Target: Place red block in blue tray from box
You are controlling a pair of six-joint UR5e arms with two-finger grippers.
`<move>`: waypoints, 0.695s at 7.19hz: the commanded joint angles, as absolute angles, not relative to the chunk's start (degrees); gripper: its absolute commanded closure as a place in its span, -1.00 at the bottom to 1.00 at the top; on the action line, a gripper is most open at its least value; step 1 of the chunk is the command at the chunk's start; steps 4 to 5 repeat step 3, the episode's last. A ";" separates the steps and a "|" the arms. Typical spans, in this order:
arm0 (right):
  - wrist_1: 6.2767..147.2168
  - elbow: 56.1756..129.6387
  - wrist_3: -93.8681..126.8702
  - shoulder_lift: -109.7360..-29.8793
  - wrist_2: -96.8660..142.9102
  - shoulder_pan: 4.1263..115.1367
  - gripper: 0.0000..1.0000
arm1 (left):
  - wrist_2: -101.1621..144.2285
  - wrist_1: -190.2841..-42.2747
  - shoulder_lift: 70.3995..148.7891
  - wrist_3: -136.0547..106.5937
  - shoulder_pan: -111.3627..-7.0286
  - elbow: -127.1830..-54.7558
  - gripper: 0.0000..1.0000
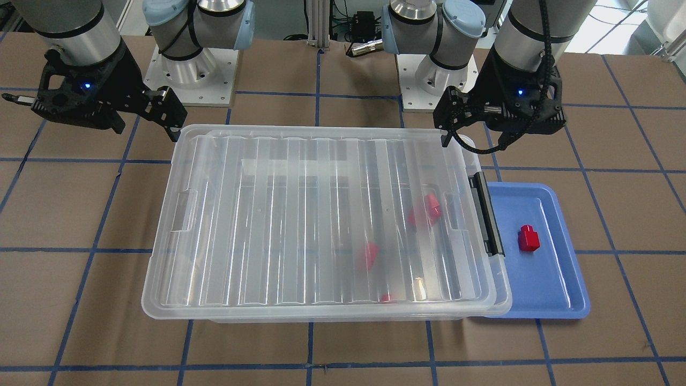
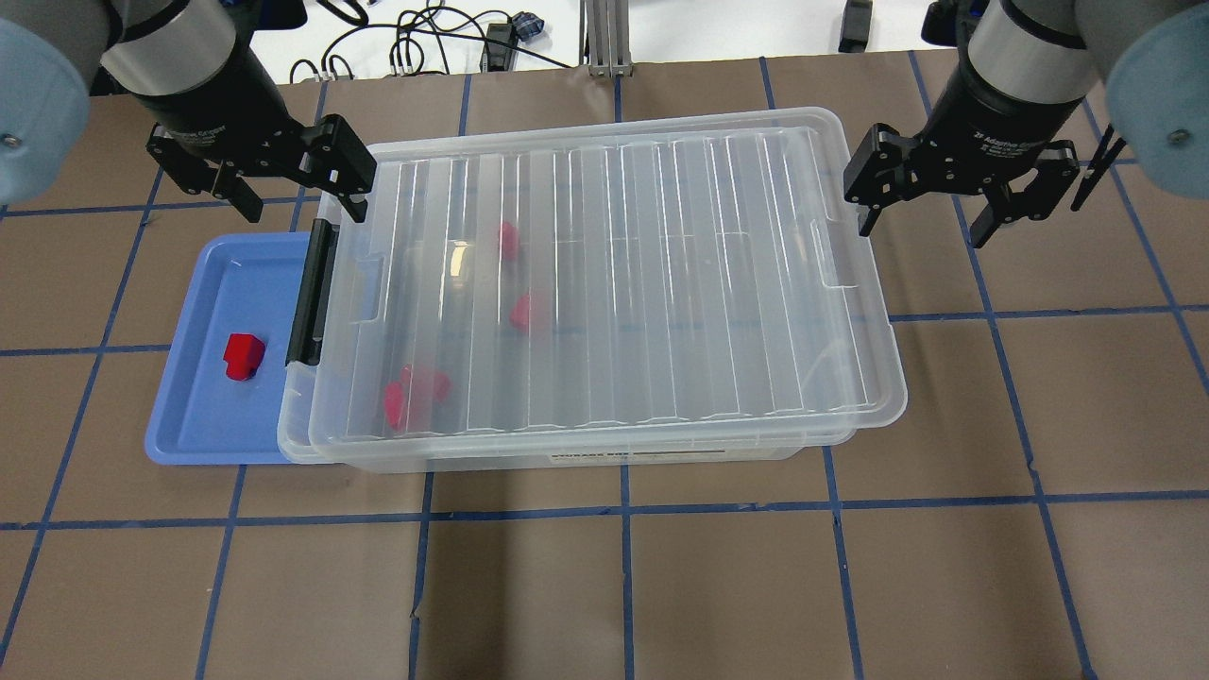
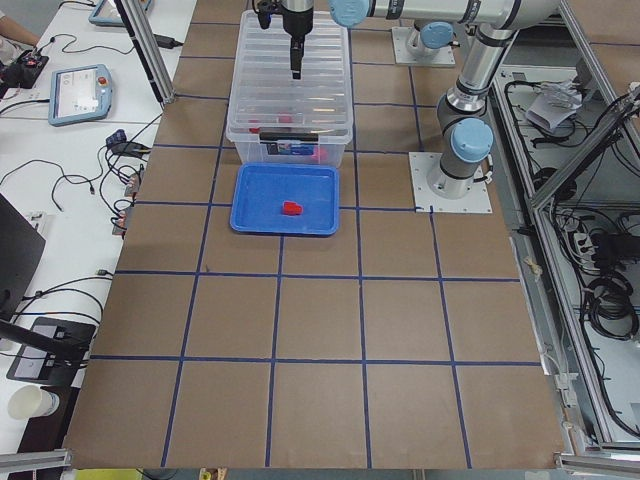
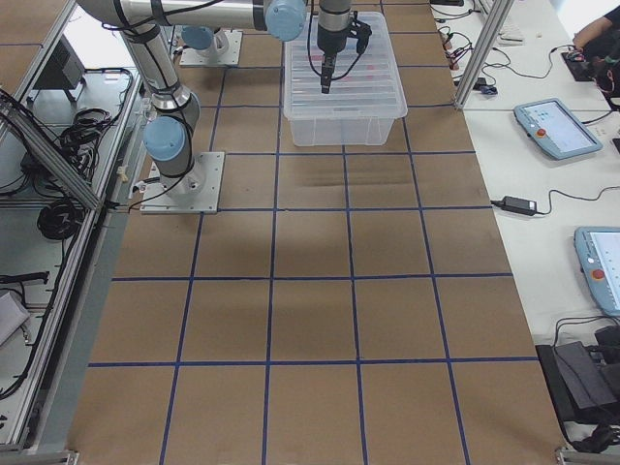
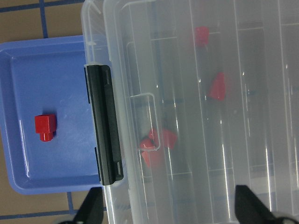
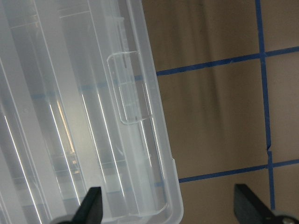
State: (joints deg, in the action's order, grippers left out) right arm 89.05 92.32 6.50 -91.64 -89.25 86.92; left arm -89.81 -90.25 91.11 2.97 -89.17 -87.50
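The red block point(image 2: 243, 355) lies in the blue tray point(image 2: 194, 420), apart from both grippers; it also shows in the front view point(image 1: 529, 238) and the left wrist view point(image 5: 45, 127). The clear box point(image 2: 661, 283) stands beside the tray with its ribbed lid on and its black latch point(image 2: 312, 293) toward the tray. My left gripper point(image 2: 300, 198) hovers open and empty above the box's latch end. My right gripper point(image 2: 924, 227) hovers open and empty beside the box's other short end.
Several other red pieces point(image 2: 416, 392) lie inside the closed box, blurred through the lid. The box overlaps the tray's edge. Brown table paper with blue tape lines point(image 2: 623, 510) surrounds them. The arm bases point(image 1: 193, 69) stand behind the box.
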 commanded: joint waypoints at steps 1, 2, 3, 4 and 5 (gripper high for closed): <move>89.21 92.29 6.85 -91.76 -89.04 86.92 -1.00 | -89.74 -90.35 91.06 2.81 -89.65 -87.63 -1.00; 89.12 92.20 7.12 -91.76 -89.29 87.01 -1.00 | -89.82 -90.53 90.88 2.81 -89.65 -87.63 -1.00; 89.12 92.28 7.12 -91.76 -89.38 87.01 -1.00 | -89.82 -90.53 90.70 2.81 -89.65 -87.80 -1.00; 89.12 92.28 7.12 -91.76 -89.38 87.01 -1.00 | -89.82 -90.53 90.70 2.81 -89.65 -87.80 -1.00; 89.12 92.28 7.12 -91.76 -89.38 87.01 -1.00 | -89.82 -90.53 90.70 2.81 -89.65 -87.80 -1.00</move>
